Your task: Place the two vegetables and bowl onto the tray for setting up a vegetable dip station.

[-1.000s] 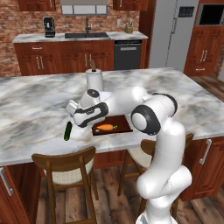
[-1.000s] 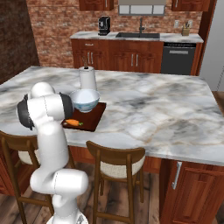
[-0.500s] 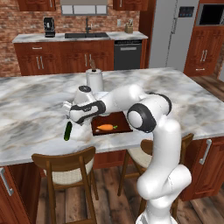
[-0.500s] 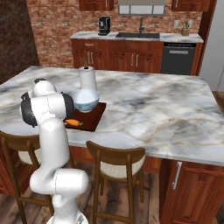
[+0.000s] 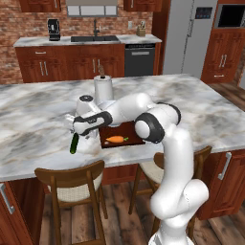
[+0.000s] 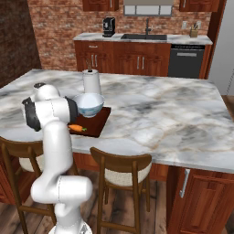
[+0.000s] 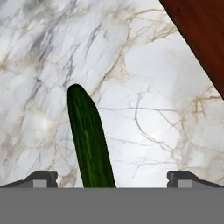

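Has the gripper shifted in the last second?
Yes. In the left base view the gripper has moved left, away from the tray, and now sits above the cucumber.

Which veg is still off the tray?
The cucumber, dark green, lying on the marble left of the tray; the orange carrot already lies on it.

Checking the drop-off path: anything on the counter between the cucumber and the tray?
No. In the hand view, bare marble counter separates the cucumber from the tray. The left base view shows the carrot already on the tray.
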Robot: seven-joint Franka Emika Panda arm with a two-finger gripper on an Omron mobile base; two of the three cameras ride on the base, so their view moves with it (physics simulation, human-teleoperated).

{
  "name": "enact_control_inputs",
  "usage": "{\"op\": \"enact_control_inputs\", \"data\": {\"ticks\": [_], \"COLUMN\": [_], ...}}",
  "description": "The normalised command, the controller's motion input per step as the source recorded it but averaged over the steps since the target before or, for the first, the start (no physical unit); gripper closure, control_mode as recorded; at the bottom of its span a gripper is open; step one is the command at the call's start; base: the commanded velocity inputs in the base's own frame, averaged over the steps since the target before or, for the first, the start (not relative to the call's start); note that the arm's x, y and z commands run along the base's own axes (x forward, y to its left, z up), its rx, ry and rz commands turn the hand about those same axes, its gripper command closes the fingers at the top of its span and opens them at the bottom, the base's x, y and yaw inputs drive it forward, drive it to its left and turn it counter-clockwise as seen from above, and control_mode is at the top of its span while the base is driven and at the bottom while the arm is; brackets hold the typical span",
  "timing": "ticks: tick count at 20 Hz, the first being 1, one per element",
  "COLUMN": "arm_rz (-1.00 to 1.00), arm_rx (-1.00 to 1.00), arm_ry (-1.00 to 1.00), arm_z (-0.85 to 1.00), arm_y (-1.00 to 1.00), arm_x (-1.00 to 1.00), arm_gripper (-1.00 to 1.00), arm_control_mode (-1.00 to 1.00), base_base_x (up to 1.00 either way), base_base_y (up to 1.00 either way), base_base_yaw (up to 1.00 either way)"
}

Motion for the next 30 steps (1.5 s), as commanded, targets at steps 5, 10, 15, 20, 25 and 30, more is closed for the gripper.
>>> {"op": "enact_control_inputs", "data": {"ticks": [5,10,15,20,25,30], "arm_rz": [0.02,0.02,0.03,0.04,0.04,0.04], "arm_rx": [-0.04,-0.04,-0.05,-0.05,-0.06,-0.05], "arm_ry": [0.01,0.00,0.01,0.05,0.07,0.12], "arm_z": [-0.20,-0.16,-0.16,-0.17,-0.18,-0.18], "arm_y": [0.16,0.16,0.17,0.09,0.01,0.01], "arm_x": [0.17,0.17,0.16,0.11,0.01,0.00], "arm_gripper": [-1.00,-1.00,-1.00,-1.00,-1.00,1.00], "arm_control_mode": [-1.00,-1.00,-1.00,-1.00,-1.00,-1.00], "base_base_x": [0.00,0.00,0.00,0.00,0.00,0.00], "base_base_y": [0.00,0.00,0.00,0.00,0.00,0.00], "base_base_yaw": [0.00,0.00,0.00,0.00,0.00,0.00]}}
